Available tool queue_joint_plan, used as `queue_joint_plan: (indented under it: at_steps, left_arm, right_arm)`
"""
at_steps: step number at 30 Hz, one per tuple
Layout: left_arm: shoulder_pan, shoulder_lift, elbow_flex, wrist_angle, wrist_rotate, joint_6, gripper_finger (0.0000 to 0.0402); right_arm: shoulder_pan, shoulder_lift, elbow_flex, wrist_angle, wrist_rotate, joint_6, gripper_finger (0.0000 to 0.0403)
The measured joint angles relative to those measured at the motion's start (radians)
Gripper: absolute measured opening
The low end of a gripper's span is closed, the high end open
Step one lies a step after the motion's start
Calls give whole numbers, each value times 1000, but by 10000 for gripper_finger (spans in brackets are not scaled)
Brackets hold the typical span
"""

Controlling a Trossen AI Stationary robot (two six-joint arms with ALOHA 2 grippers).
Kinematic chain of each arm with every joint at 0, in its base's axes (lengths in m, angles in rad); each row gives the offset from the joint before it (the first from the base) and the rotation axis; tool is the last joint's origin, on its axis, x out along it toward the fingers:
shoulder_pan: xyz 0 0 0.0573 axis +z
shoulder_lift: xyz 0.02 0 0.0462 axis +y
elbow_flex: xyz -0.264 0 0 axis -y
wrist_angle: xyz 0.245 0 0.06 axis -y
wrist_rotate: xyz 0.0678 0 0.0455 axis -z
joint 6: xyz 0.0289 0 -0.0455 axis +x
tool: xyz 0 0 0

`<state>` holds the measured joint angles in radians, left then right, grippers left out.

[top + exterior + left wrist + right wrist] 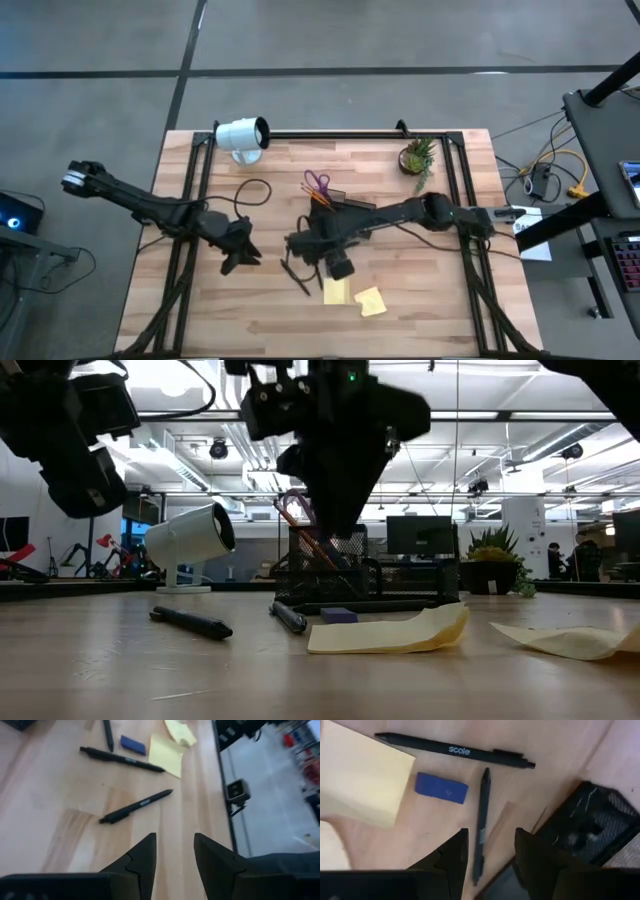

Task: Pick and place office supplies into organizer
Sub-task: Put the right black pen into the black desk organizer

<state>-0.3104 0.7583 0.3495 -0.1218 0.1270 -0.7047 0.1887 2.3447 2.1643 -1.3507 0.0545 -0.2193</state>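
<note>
Black pen (481, 825) lies straight ahead of right claw (489, 851), fingers spread and empty, mesh organizer (592, 827) just beside. Risk: fingers land askew, pen rolls off or snags blue eraser (442, 787) nearby. Second pen (455, 750) reads "scale". Yellow sticky pad (357, 775) beyond eraser. Left claw (174, 852) spread, empty, another pen (136, 806) ahead.
</note>
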Motion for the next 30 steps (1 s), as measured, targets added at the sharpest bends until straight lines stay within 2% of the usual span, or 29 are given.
queue_joint_plan:
  at_steps: [3, 11, 20, 30]
  left_arm:
    - [-6, -18, -27, 37, -6, -24, 116]
    - [-6, 3, -32, 39, -10, -23, 116]
    - [-6, 43, -32, 46, -11, -23, 116]
    - [-6, 52, -32, 67, -12, -23, 116]
  right_arm:
    - [-12, 0, -39, 42, -4, -39, 148]
    - [-15, 0, -170, 77, -3, -16, 148]
    - [-15, 0, -235, 208, -2, 86, 148]
    - [-15, -6, -298, 237, -2, 89, 146]
